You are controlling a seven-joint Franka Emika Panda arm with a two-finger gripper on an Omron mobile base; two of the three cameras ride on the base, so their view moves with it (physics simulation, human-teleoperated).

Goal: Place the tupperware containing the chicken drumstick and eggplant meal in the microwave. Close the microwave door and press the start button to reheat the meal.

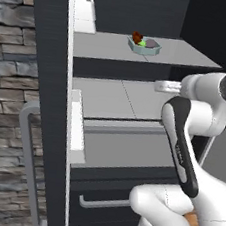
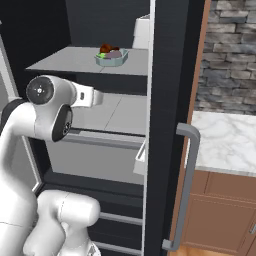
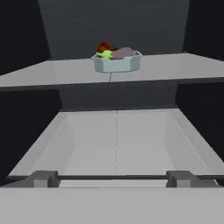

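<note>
The tupperware sits near the shelf's middle, holding chicken drumstick and eggplant; the gripper's spread cannot be told.

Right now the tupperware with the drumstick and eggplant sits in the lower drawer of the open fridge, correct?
Not quite. The tupperware sits on the upper shelf, above the lower drawer, which holds nothing visible. The hand view shows it, drumstick and eggplant inside.

Lighting even and flat throughout; rendered surfaces soft, slightly blurred. Cabinet interior dark around pale shelves. Faint shadows under shelf edges. No glare, no edge distortion.
</note>
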